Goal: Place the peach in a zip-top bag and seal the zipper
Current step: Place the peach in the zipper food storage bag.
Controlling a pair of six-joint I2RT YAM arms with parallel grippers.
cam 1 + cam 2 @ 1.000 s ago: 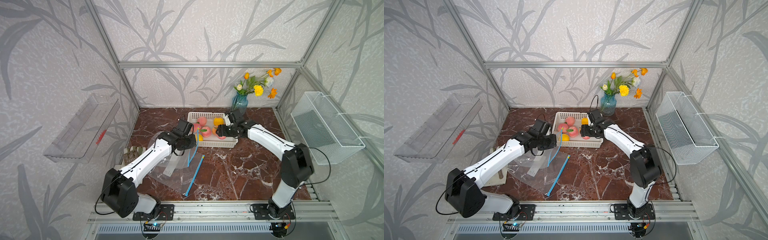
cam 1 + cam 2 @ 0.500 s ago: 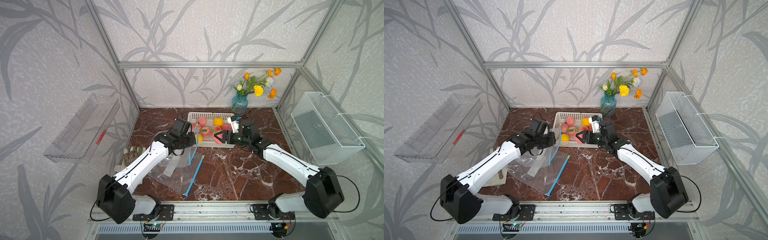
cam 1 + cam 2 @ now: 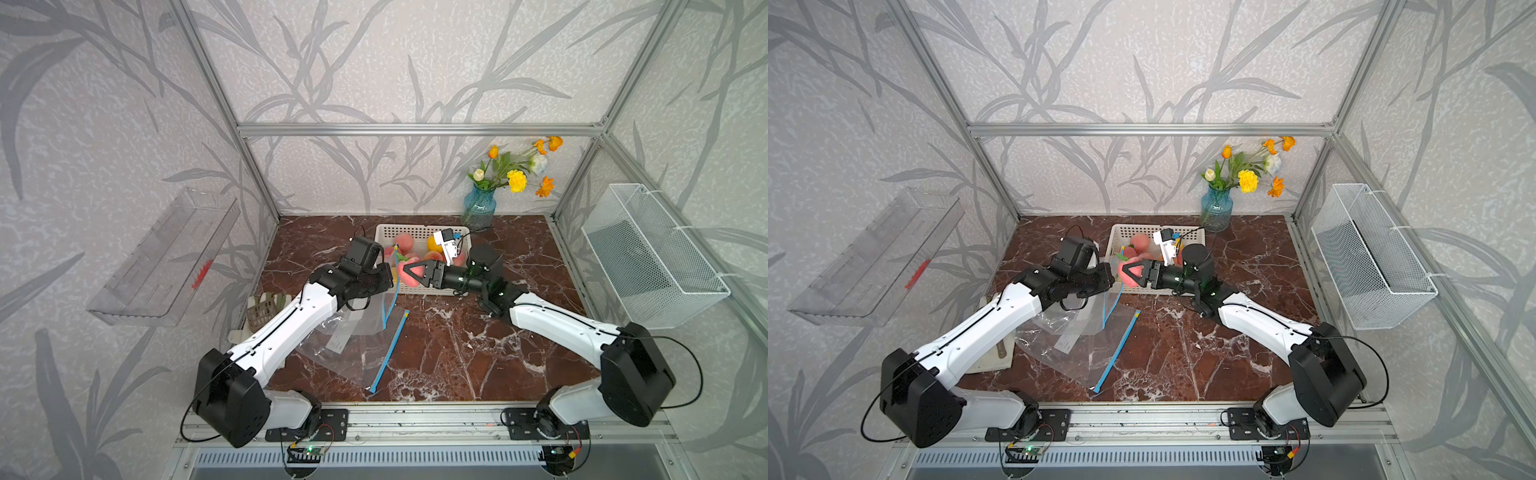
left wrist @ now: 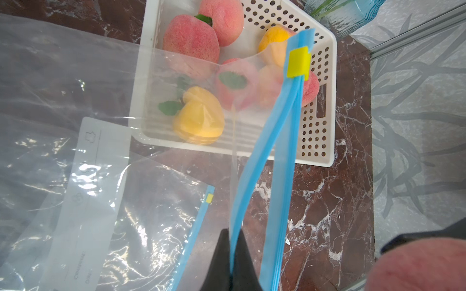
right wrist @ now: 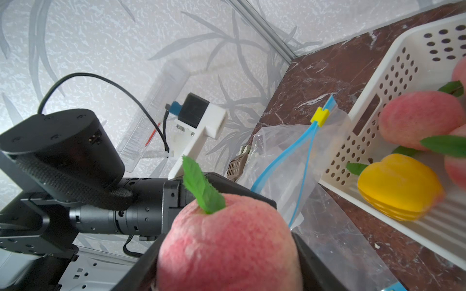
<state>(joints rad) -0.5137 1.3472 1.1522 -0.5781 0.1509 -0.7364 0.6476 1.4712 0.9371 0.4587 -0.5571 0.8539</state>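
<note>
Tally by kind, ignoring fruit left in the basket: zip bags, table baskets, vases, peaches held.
Zip-top bags: 2, lifted bag and flat bag
White basket: 1
Vase: 1
Held peach: 1
Total: 5

Pale leaf-patterned walls (image 3: 374, 62), edged by an aluminium frame (image 3: 415, 129), enclose a reddish-brown marble tabletop (image 3: 457, 353), with a clear shelf (image 3: 166, 257) on the left wall, a wire basket (image 3: 652, 257) on the right and a blue flower vase (image 3: 478, 210) at the back.

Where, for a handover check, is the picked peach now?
In both top views the peach sits in the right gripper, near the white basket's front rim, beside the left gripper pinching the bag's zipper.
</note>
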